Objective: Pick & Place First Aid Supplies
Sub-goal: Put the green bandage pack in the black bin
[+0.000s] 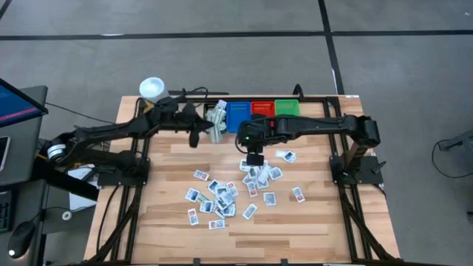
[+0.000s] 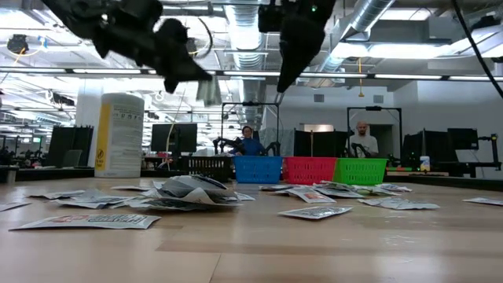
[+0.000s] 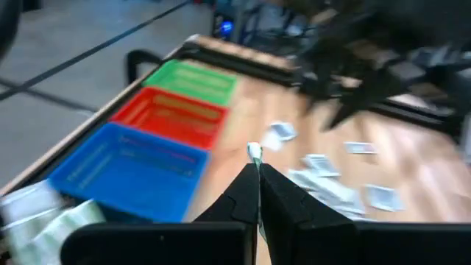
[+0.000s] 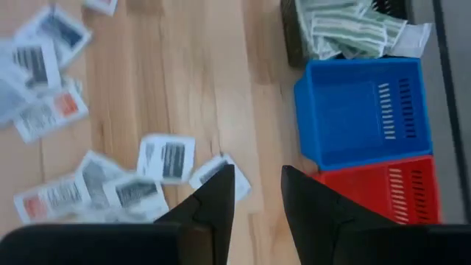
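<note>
Tabletop [image 1: 310,222] bins: black bin [image 4: 346,33] holds packets, blue bin [image 4: 364,110] bare

Wood-plank table [image 1: 310,222], satin; perforated plastic bins [image 4: 360,110]; thin paper/foil packets [image 1: 222,193].

I am looking into a large open robotics lab or workshop. Exposed ducts [image 2: 377,23] and strip lights run across the ceiling, the floor [image 1: 222,18] is bare grey concrete, and two people [image 2: 250,141] sit among monitors [image 2: 174,135] and black frames behind my wooden table [image 1: 310,222].
</note>
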